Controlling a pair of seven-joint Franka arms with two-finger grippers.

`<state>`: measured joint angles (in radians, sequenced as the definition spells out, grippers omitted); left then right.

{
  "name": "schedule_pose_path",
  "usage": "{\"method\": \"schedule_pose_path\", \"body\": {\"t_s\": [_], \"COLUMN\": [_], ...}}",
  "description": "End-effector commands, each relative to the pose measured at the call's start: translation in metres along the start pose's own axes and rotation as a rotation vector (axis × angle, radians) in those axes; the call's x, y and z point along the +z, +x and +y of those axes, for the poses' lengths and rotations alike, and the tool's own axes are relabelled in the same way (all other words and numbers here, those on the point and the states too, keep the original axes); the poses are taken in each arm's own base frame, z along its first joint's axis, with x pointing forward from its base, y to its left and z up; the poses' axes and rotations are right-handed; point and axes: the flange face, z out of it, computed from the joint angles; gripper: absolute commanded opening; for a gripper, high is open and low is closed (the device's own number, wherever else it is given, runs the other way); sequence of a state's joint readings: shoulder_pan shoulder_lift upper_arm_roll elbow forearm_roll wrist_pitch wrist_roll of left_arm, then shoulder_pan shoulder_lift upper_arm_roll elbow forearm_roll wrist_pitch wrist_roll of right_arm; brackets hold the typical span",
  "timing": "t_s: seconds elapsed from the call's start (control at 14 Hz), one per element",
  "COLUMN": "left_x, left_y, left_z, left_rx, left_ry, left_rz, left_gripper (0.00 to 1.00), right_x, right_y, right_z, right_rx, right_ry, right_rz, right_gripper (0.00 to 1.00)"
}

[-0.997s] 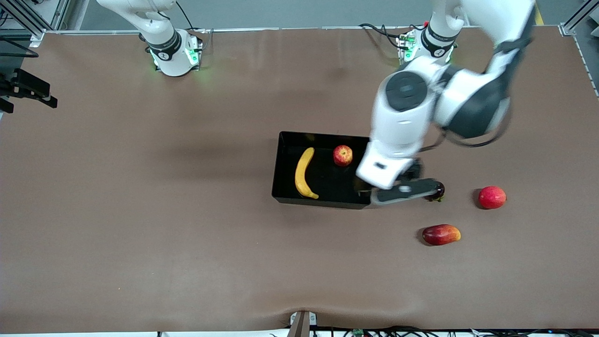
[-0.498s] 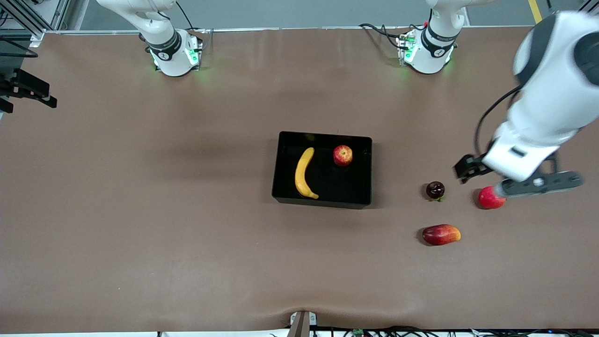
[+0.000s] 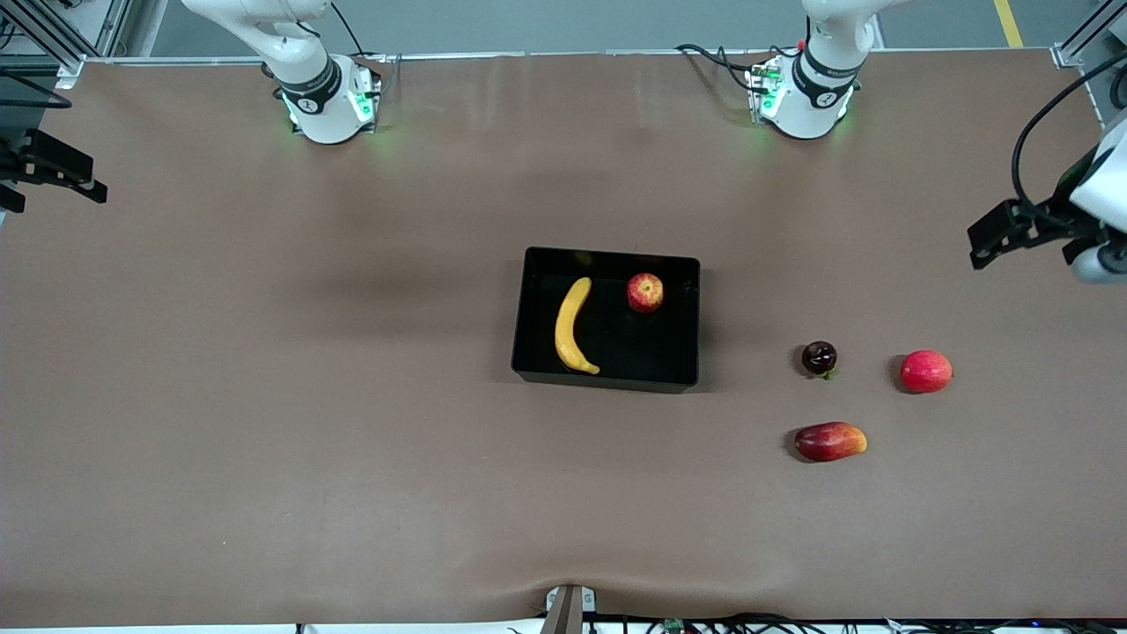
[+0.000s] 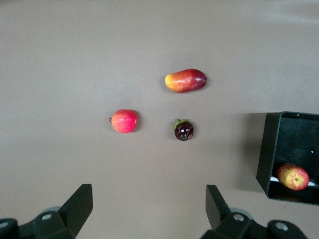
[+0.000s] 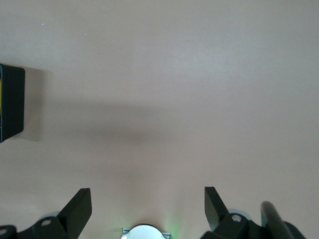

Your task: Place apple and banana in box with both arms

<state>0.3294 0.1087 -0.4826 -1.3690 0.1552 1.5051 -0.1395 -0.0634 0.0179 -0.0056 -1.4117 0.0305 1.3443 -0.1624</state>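
1. Both fruits lie inside the black rectangular plastic box [image 3: 606,380]: the curved yellow banana [image 3: 572,326] and the small red streaked apple [image 3: 645,292]
2. Your left gripper [image 4: 149,211] hangs with jaws spread and empty, well apart from the box
3. Your right gripper [image 5: 148,209] waits, jaws likewise spread, over bare table [image 5: 174,74]
4. You should park both arms without regrasping

Left pincer [image 3: 1092,238] cut by the front view's edge — box [image 5: 11,102] mostly out of right-wrist frame
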Motion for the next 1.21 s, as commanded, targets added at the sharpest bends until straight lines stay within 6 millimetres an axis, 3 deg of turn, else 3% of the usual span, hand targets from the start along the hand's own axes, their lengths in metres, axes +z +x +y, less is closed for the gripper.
{"method": "schedule_pose_path", "body": {"t_s": [0.0, 0.28, 0.78, 0.93, 1.14], "left_x": [-0.009, -0.014, -0.026, -0.027, -0.029], "left_y": [-0.027, -0.047, -0.089, -0.092, -0.084], "left_z": [-0.001, -0.01, 0.001, 0.0, -0.023], "left_rx": [-0.009, -0.041, -0.028, -0.029, -0.068], "left_ry": [0.002, -0.032, -0.07, -0.068, -0.065], "left_rz": [-0.002, -0.008, -0.01, -0.035, -0.027], "left_gripper": [1.0, 1.0, 1.0, 1.0, 1.0], "right_x": [-0.004, -0.004, -0.004, -0.003, -0.003], "right_y": [-0.005, -0.005, -0.005, -0.004, -0.004], "right_z": [-0.001, -0.001, -0.001, -0.001, -0.001], "right_rx": [0.013, 0.013, 0.014, 0.014, 0.012], "right_ry": [-0.006, -0.006, -0.008, -0.007, -0.007], "right_rz": [0.001, 0.001, 0.001, 0.0, -0.002], "right_gripper": [1.0, 1.0, 1.0, 1.0, 1.0]}}
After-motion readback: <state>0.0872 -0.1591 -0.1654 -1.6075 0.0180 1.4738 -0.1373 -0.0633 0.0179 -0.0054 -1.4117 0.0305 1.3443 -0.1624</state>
